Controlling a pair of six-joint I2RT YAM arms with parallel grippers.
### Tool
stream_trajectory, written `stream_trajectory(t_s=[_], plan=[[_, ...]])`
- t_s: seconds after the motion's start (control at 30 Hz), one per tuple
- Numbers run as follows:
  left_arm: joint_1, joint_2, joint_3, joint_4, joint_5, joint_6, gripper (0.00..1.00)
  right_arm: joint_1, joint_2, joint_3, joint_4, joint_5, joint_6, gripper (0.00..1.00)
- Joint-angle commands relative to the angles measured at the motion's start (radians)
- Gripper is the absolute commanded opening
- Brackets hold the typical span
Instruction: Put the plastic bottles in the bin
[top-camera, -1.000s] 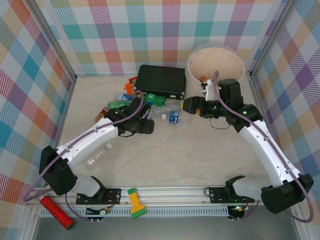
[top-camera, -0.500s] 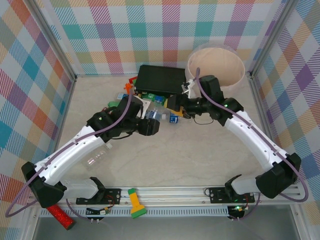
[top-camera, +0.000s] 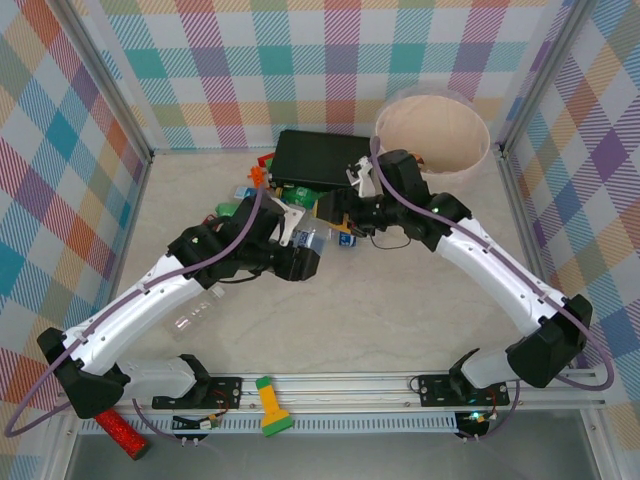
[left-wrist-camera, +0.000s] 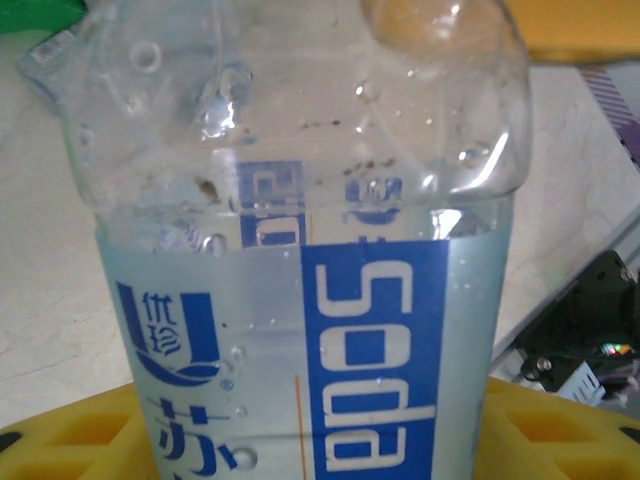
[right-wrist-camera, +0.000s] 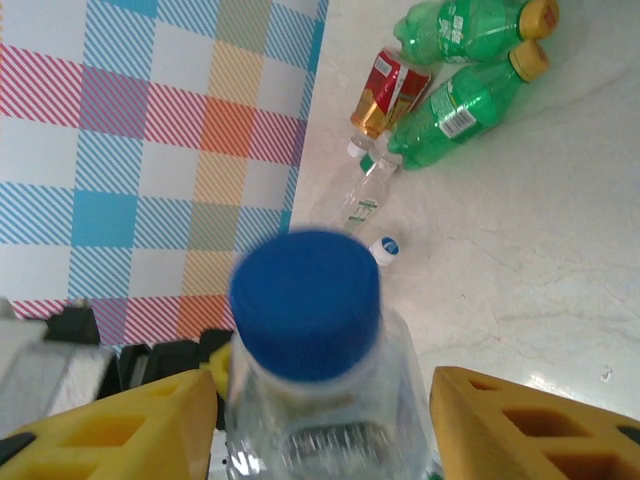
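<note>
My left gripper (top-camera: 303, 256) is shut on a clear plastic bottle (left-wrist-camera: 300, 250) with a blue "soda" label, which sits between its yellow fingers (left-wrist-camera: 70, 440). In the top view this bottle (top-camera: 309, 240) is held mid-table. My right gripper (right-wrist-camera: 325, 405) is still part open round the blue-capped end of the same bottle (right-wrist-camera: 305, 310), with a yellow finger (right-wrist-camera: 540, 425) close on each side. From above, the right gripper (top-camera: 335, 215) is at the pile in front of the black case. More bottles lie there, green ones (right-wrist-camera: 465, 100) and a blue-labelled one (top-camera: 347, 237). The beige bin (top-camera: 440, 125) stands at the back right.
A flat black case (top-camera: 322, 160) lies behind the pile. One clear bottle (top-camera: 195, 310) rests under the left arm. A red-labelled container (right-wrist-camera: 390, 90) and a loose cap (right-wrist-camera: 385, 247) lie by the wall. A yellow-green flashlight (top-camera: 270, 405) and a red cylinder (top-camera: 115, 425) are at the near rail.
The right arm swung from the bin over to the pile and its jaws narrowed round the blue-capped bottle. The left gripper shifted slightly right with its bottle.
</note>
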Motion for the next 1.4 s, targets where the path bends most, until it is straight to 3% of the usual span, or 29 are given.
stream_trajectory(t_s=[0.0, 0.33, 0.47, 0.53, 0.77, 0.8, 0.87, 0.9, 1.13, 1.37], plan=[[-0.016, -0.014, 0.015, -0.004, 0.046, 0.028, 0.6, 0.004, 0.01, 0.046, 0.02, 0.019, -0.017, 0.6], [-0.016, 0.001, 0.041, -0.006, 0.054, 0.042, 0.6, 0.005, 0.062, 0.086, -0.023, 0.011, -0.042, 0.53], [-0.016, 0.008, 0.043, 0.001, 0.047, 0.043, 0.61, 0.004, 0.07, 0.106, -0.051, 0.007, -0.064, 0.41], [-0.016, 0.012, 0.045, 0.003, 0.041, 0.045, 0.61, 0.004, 0.065, 0.114, -0.065, 0.016, -0.071, 0.39], [-0.016, 0.024, 0.065, 0.015, -0.006, 0.041, 0.75, -0.006, 0.015, 0.143, -0.105, 0.104, -0.101, 0.34], [-0.016, 0.022, 0.069, 0.017, -0.032, 0.036, 0.83, -0.016, 0.008, 0.151, -0.11, 0.11, -0.105, 0.34], [-0.016, 0.011, 0.079, 0.022, -0.067, 0.031, 0.97, -0.046, -0.009, 0.168, -0.121, 0.115, -0.107, 0.33], [-0.016, 0.005, 0.084, 0.026, -0.077, 0.031, 1.0, -0.066, -0.018, 0.179, -0.129, 0.115, -0.106, 0.33], [-0.016, -0.036, 0.12, 0.039, -0.134, 0.028, 1.0, -0.216, -0.033, 0.35, -0.256, 0.153, -0.195, 0.34], [-0.016, -0.057, 0.11, 0.031, -0.151, 0.028, 1.0, -0.47, -0.012, 0.455, -0.285, 0.122, -0.192, 0.35]])
